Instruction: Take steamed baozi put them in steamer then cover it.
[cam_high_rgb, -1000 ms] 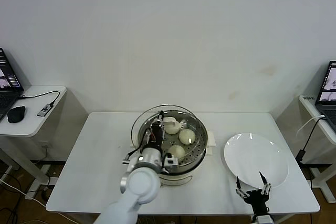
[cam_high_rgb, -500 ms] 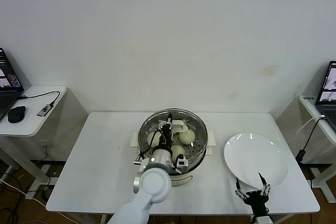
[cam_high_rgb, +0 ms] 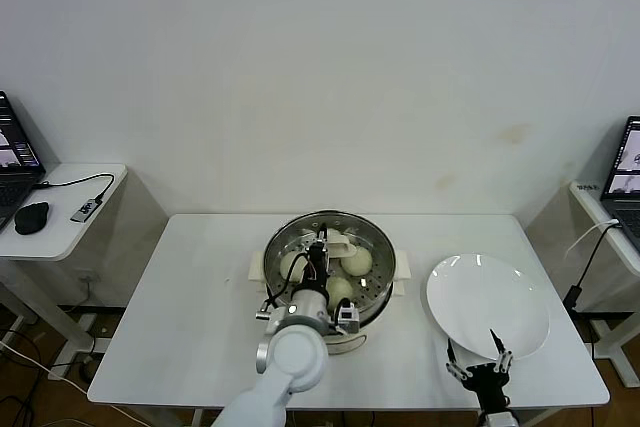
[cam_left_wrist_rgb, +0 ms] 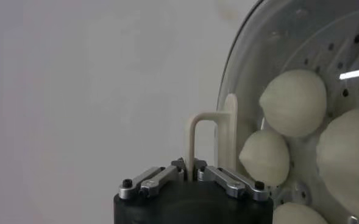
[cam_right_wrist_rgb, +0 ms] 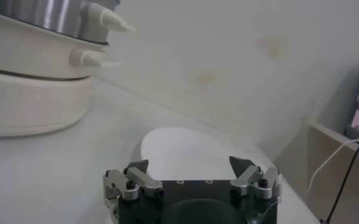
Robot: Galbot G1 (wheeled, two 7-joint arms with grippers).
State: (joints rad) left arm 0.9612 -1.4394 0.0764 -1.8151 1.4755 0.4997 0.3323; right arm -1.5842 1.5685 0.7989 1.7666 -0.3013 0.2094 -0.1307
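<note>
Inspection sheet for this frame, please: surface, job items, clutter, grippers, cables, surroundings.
Surface: white table.
Job's things: four baozi in steamer; glass cover over it, handle gripped.
Clutter: white plate, nothing on it.
Grippers: left gripper shut on handle above the steamer; right gripper open, parked at the table's near edge by the plate.
Cables: one hanging off right side desk.
Surroundings: side desks with laptops, mouse.

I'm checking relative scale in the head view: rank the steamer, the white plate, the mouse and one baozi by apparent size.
1. steamer
2. white plate, nearly as wide as the steamer
3. and 4. baozi and mouse look about alike, so I leave them unranked.
</note>
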